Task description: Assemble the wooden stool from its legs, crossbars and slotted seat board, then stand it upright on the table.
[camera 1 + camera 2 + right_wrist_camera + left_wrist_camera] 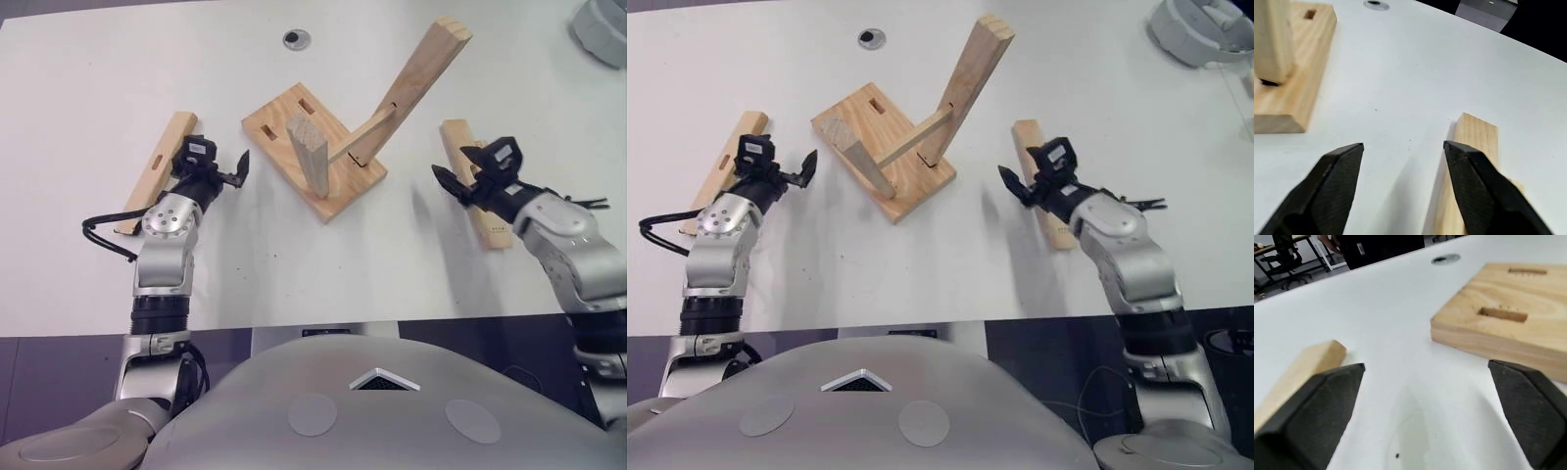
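partly built: seat board (282,116) lies mid-table with two legs (306,152) and a crossbar (361,139) fitted, left plank (171,132) and right plank (457,137) still loose, left gripper (1427,369) wide open and right gripper (1403,147) part open, both empty.

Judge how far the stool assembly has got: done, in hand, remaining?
Done: near leg and far leg stand in the seat board, joined by a crossbar. In hand: nothing; the left claw and right claw are open. Left: fit the left loose leg and right loose leg, then stand the stool upright.

Bright, even light — stool (338,171) casts soft shadows.
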You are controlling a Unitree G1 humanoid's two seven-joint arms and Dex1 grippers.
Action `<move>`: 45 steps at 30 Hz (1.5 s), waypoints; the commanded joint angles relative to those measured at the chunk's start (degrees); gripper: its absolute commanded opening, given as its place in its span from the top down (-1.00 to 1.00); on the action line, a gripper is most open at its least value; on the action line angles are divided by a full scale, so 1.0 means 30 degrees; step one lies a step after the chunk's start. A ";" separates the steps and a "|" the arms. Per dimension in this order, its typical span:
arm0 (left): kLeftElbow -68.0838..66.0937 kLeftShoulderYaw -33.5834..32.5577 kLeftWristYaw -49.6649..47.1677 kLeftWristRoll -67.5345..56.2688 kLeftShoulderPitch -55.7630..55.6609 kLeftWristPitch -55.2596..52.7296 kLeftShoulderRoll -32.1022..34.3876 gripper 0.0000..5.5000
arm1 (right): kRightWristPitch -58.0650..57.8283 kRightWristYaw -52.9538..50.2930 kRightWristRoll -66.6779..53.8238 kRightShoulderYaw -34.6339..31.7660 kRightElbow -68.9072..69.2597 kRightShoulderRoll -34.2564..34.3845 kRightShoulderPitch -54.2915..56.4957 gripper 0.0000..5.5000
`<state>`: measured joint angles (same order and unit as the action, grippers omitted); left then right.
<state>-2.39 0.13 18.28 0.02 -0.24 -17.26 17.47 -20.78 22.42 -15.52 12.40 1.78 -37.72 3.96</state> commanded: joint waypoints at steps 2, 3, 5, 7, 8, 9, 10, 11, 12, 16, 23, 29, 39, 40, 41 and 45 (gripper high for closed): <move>-0.2244 0.2388 0.1869 0.0824 -0.2434 -0.1898 0.0378 -0.69 | 0.4220 0.0951 0.4284 0.2714 -0.9013 0.2877 0.4476 -0.11; -0.2350 0.2660 0.2271 0.0646 -0.2799 -0.2026 0.0337 -0.69 | 0.4901 0.1636 0.4729 0.3132 -1.0264 0.3227 0.4870 -0.11; -0.2874 0.2868 0.2926 0.0216 -0.3844 -0.2139 0.0091 -0.69 | 0.6180 0.3858 0.5003 0.3834 -1.0747 0.3130 0.4614 -0.11; -0.4418 0.2715 0.3310 -0.0145 -0.5234 -0.1629 -0.0286 -0.69 | 0.6399 0.6317 0.4081 0.3581 -0.8791 0.2175 0.3367 -0.11; -0.5124 0.2563 0.3360 -0.0288 -0.5741 -0.1340 -0.0443 -0.69 | 0.6349 0.7000 0.3823 0.3384 -0.7929 0.1737 0.2926 -0.11; -0.5614 0.2396 0.3448 -0.0483 -0.6036 -0.1094 -0.0602 -0.69 | 0.6253 0.7415 0.3755 0.3268 -0.7183 0.1415 0.2630 -0.11; -0.5967 0.2259 0.3513 -0.0676 -0.6225 -0.0878 -0.0772 -0.69 | 0.6150 0.7530 0.3831 0.3156 -0.6505 0.1186 0.2332 -0.11; -0.6151 0.2135 0.3540 -0.0795 -0.6274 -0.0717 -0.0861 -0.69 | 0.6016 0.7573 0.3961 0.3084 -0.6006 0.1106 0.2176 -0.11; -0.6311 0.2073 0.3581 -0.0882 -0.6302 -0.0529 -0.0923 -0.69 | 0.5835 0.7444 0.4011 0.2917 -0.5500 0.1119 0.1943 -0.11; -0.4440 0.1436 0.3435 -0.1124 -0.5458 -0.0704 -0.0357 -0.69 | 0.5082 0.3706 0.5297 0.1350 -0.5633 0.1927 0.2068 -0.11; 0.8690 -0.5154 -0.0327 -0.6582 -0.8245 -0.4801 0.0635 -0.69 | 0.1768 -0.0569 -0.3647 -0.7255 0.6398 0.4087 0.1232 -0.11; 1.5809 -0.3700 -0.4485 -1.1329 -0.8768 -1.1368 -0.1609 -0.69 | -0.3838 -0.5791 -0.9016 -0.8268 1.2601 0.3944 0.7672 -0.11; 1.8140 -0.3282 -0.7294 -1.3970 -0.6441 -1.4657 -0.2648 -0.69 | -0.6909 -0.8019 -1.4749 -0.8278 1.4180 0.3894 0.3743 -0.11; 1.7864 -0.2635 -0.7297 -1.3488 -0.5624 -1.4463 -0.2555 -0.69 | -0.7113 -0.7719 -1.4157 -0.7552 1.4048 0.3737 0.2658 -0.11; 1.7189 -0.1561 -0.7034 -1.2820 -0.4432 -1.4023 -0.2399 -0.69 | -0.7403 -0.7247 -1.2612 -0.6053 1.3595 0.3011 0.1105 -0.11; 1.5513 0.1519 -0.5872 -1.0579 -0.2034 -1.2270 -0.0851 -0.69 | -0.7304 -0.6326 -0.9951 -0.4104 1.3247 0.2077 -0.1059 -0.11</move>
<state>49.43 0.08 -0.71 -33.52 -12.13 -50.47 12.73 -37.53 2.51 -47.19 -4.11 44.74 -30.89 6.90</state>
